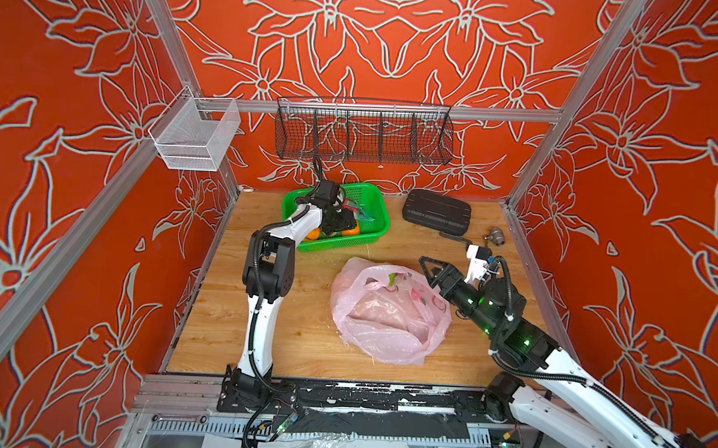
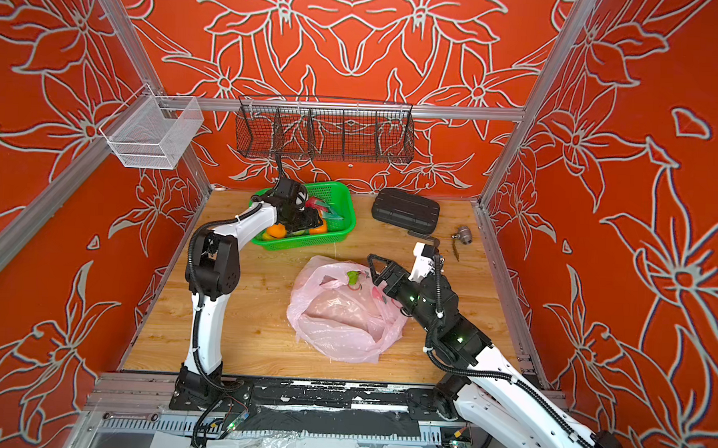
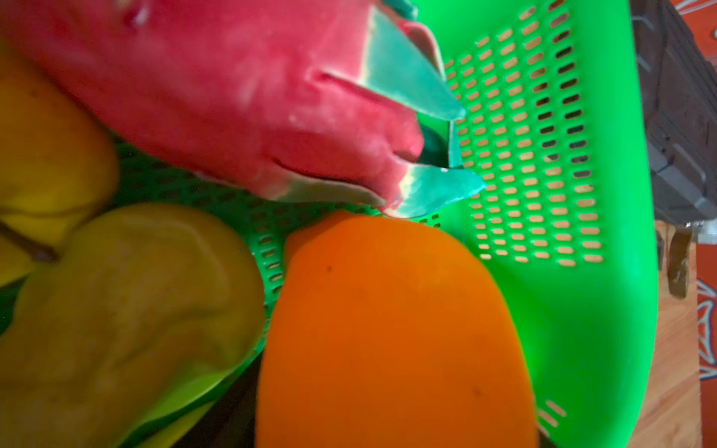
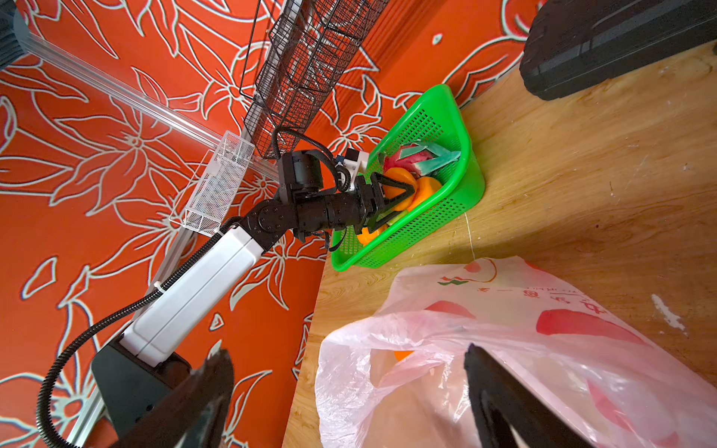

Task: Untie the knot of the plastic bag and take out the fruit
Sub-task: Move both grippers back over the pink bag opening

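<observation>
So the pink plastic bag (image 1: 386,313) was sitting roughly in the middle of the wooden table (image 1: 302,339), all crumpled, with its mouth gaping open toward the right gripper (image 1: 427,271), same story in both top views. That right gripper had its jaws spread really wide with nothing between them, hanging right at the bag's rim. In the right wrist view one dark finger (image 4: 500,395) sat in front of the bag's opening and its partner showed well off to the side. Inside the bag an orange patch (image 4: 402,355) peeked through (too small to say much more). The left gripper (image 1: 340,225) was down in the green basket (image 1: 371,198) at the back of the table, well apart from the bag, right over the fruit (image 1: 352,232) there. The left wrist view showed a pink-red dragon fruit (image 3: 232,97) with green tips, an orange fruit (image 3: 388,329) just beside it and a yellowish-green pear (image 3: 128,310). Honestly couldn't tell if the left jaws were gripping any of it or just parted over it. A black case (image 1: 437,212) lay to the right of the basket
</observation>
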